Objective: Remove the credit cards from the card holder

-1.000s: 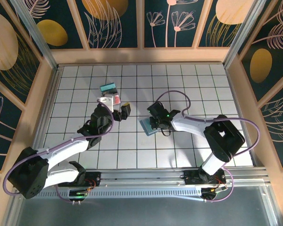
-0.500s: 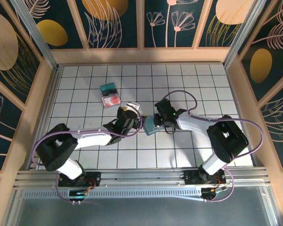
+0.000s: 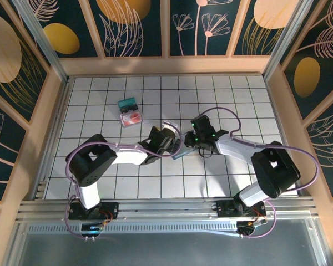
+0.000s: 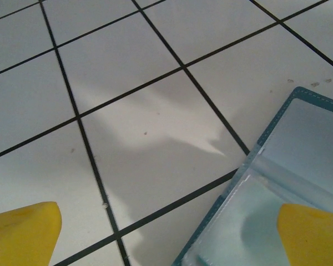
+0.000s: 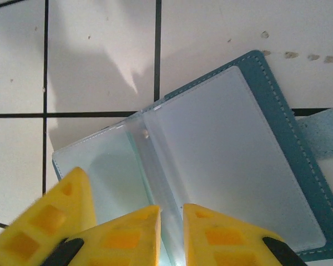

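Card holder (image 3: 179, 149): lies open near the middle of the tabletop, slightly toward the near edge. Its two panels are spread either side of the centre fold, with the clear sleeves facing up.
Right gripper (image 5: 172, 235): the fingers are drawn almost together at the centre fold, and the edge of a clear sleeve runs down between them. It is judged to be pinching the card holder to steady it.
Left gripper (image 4: 167, 233): the jaws are spread wide with nothing between them. It sits low at the side of the card holder nearest the left arm, one fingertip (image 4: 313, 233) over a panel and the other over bare tile.
Cards out: a teal card (image 3: 127, 103) and a red-pink card (image 3: 131, 118) lie just beside each other toward the far left of the tabletop, well apart from the card holder.
Holder contents: the sleeves in sight look see-through, and no card face can be made out. The part under the fingers is hidden, so it cannot be confirmed empty.
Progress: judged late, with two cards on the tabletop and no card visible in the sleeves.
Outstanding: any pocket hidden by the fingers needs checking. If a card sits there, the left gripper is placed to draw it out.
Risk: the soft card holder may lift or fold shut when a card is pulled.
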Robot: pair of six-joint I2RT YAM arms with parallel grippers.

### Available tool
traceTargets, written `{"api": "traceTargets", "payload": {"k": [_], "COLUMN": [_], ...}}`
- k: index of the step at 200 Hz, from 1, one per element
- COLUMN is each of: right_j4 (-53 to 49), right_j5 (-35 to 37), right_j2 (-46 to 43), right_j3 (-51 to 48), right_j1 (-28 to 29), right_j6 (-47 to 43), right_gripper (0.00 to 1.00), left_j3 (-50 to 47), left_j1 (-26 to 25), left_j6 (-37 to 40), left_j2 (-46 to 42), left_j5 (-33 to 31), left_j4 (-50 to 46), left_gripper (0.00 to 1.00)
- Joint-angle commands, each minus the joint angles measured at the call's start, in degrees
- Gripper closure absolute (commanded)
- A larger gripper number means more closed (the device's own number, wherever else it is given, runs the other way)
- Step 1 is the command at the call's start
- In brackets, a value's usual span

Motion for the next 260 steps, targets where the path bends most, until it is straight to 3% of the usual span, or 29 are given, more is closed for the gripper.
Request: {"api": "traceTargets", "payload": {"k": [1, 34, 62, 80, 138, 260], "right_j4": [2.41, 1.16, -1.60, -3.47, -5.55, -6.56], "right_j5": [-1.67, -0.49, 4.16, 6.17, 7.84, 6.41], "right_j2": [-2.82, -4.50, -6.13, -5.64, 0.94, 10.76], "right_j3": [-1.26, -2.51, -2.00, -0.59, 3.93, 6.62], "right_j1": [-1.17, -0.24, 4.27, 6.97, 11.50, 12.67], "right_j6": [0.87, -0.30, -2.40, -3.74, -6.77, -6.81], "right_gripper": [0.81, 0.81, 0.74, 0.69, 0.68, 0.49], "left_j3": [1.93, 1.35, -1.18, -2.04, -1.94, -3.84], "left_j1": [-0.41, 0.65, 5.31, 6.36, 8.08, 8.08], "left_j6": [-0.92, -12.98, -23.73, -24.18, -26.72, -28.07], "left_j2": [0.78, -2.49, -6.78, -10.11, -12.15, -12.04], "left_j5": [-0.71, -7.01, -5.24, -6.10, -7.14, -7.31], "left_j4": [-1.18, -5.73, -10.30, -11.59, -15.28, -14.97], "left_gripper": [0.01, 0.01, 0.01, 0.01, 0.01, 0.01]}}
